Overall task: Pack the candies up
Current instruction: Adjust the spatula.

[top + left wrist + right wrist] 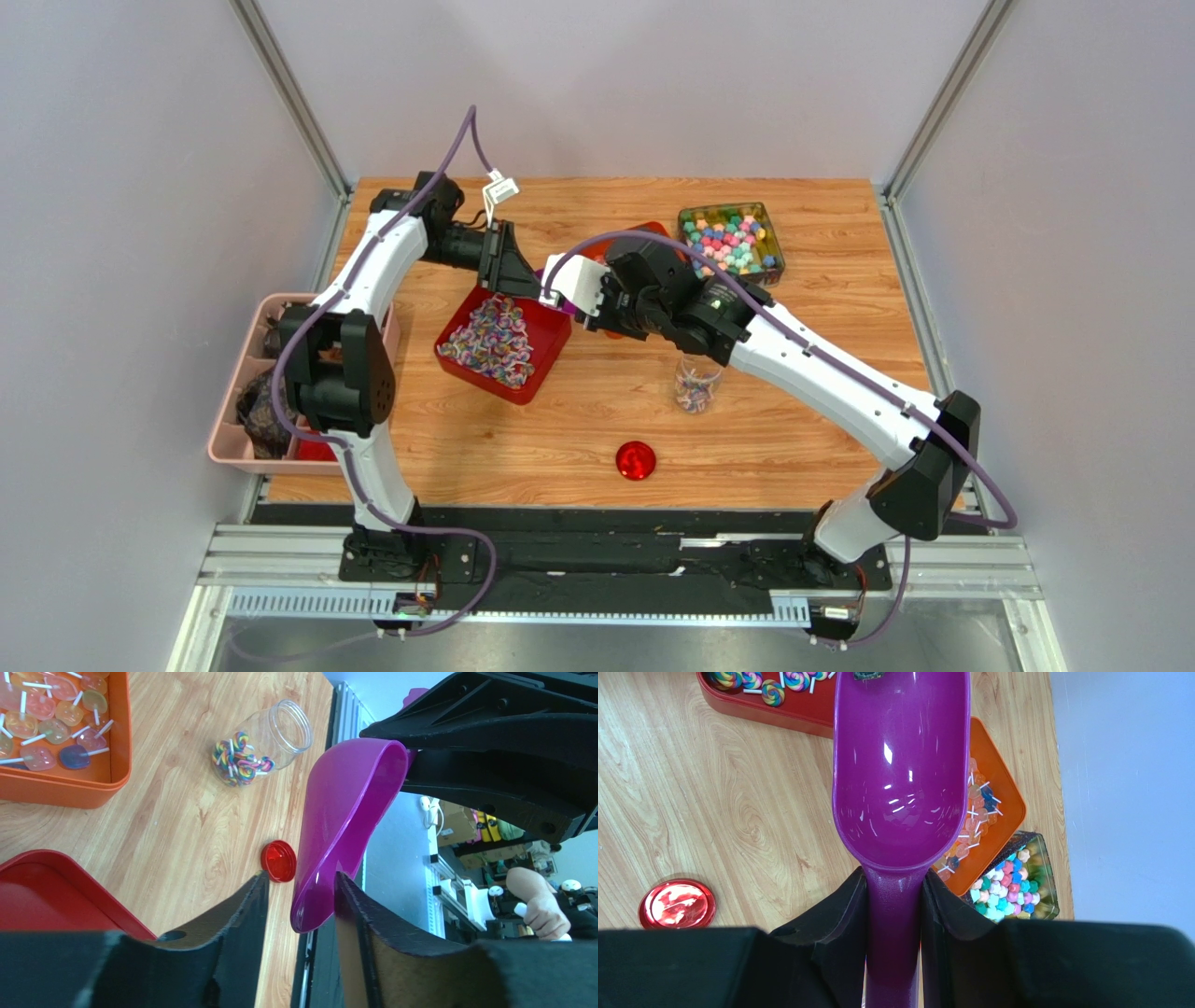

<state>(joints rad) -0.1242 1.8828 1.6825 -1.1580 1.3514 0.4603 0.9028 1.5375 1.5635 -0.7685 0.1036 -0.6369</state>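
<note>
The candies (494, 336) are a heap of small mixed-colour sweets in a red tray (459, 361); in the right wrist view (749, 679) they show as swirl lollipops. My right gripper (892, 882) is shut on the handle of an empty purple scoop (899, 777), held above the table. My left gripper (302, 878) is open, and the scoop's front lip (351, 805) sits between its fingers, against one finger and apart from the other. In the top view both grippers, left (516, 273) and right (558, 291), meet over the tray's far corner, hiding the scoop.
A clear jar (694, 381) with a few sweets stands mid-table and shows in the left wrist view (263, 742). A round red lid (636, 459) lies near the front. An orange tray (1001, 805) of flat lollipops and a clear box (731, 241) of star sweets sit at the back. A pink bin (239, 406) stands at the left edge.
</note>
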